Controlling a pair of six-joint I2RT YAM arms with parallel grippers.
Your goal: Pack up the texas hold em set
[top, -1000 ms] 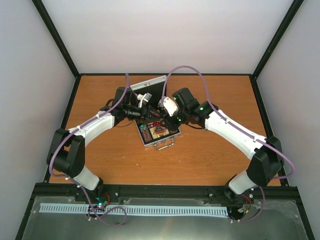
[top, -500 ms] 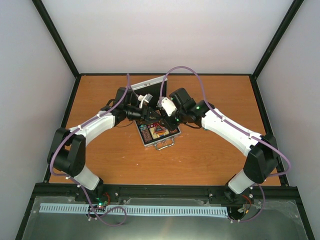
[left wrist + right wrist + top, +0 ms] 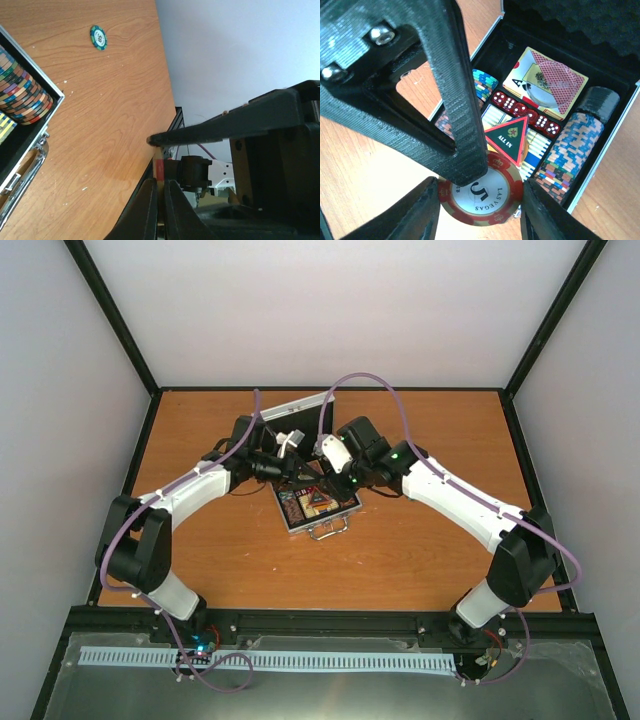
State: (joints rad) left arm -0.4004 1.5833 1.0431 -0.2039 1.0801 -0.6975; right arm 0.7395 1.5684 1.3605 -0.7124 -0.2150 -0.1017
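The right gripper (image 3: 476, 186) is partly open around a large red-and-white round plastic disc (image 3: 482, 200), which hangs at the near edge of the open flat silver aluminium case (image 3: 489, 39) with black lining. The left gripper (image 3: 160, 200) is all but closed, a thin slit between its fingers and the disc's edge held in it. It hangs over the case.

To seat the disc well, I judge it should go down flat on a free patch inside the case, clear of the red-edged green triangular button (image 3: 508, 140), and be let go only once it rests.

The disc reads "LAS VEGAS" and the button "ALL IN". A loose green-rimmed poker chip (image 3: 98, 37) lies on the table outside the case.
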